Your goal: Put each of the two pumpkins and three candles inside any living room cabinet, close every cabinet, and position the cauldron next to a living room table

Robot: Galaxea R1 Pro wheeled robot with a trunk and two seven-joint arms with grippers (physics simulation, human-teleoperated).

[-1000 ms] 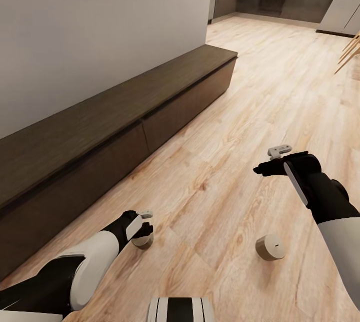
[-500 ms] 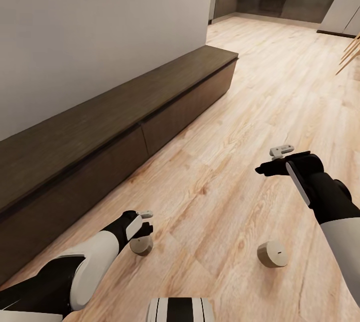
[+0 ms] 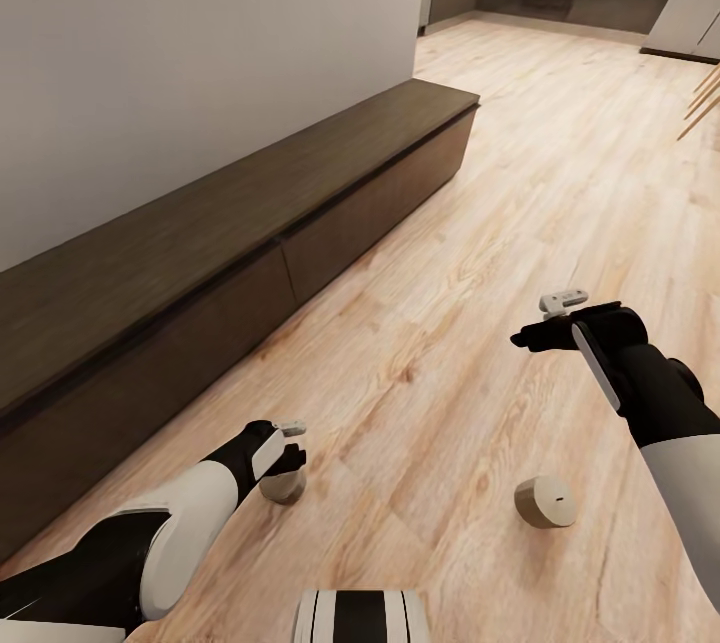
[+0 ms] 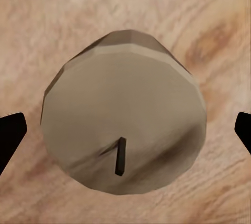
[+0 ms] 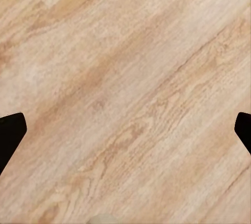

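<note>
Left gripper (image 3: pixel 288 453) spread wide, directly above candle (image 4: pixel 123 112) standing on floor (image 3: pixel 470 223), not touching.

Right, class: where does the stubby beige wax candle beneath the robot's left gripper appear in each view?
Head view: the stubby beige candle sits low left, under the left gripper.
Left wrist view: the candle is central, between the open fingers.
Right wrist view: pale wooden plank floor.
Shared landmark: that floor.

Left gripper (image 3: pixel 285 451) hides part of one candle (image 3: pixel 281 488) — cabinet (image 3: pixel 230 223) cut off at frame edge
</note>
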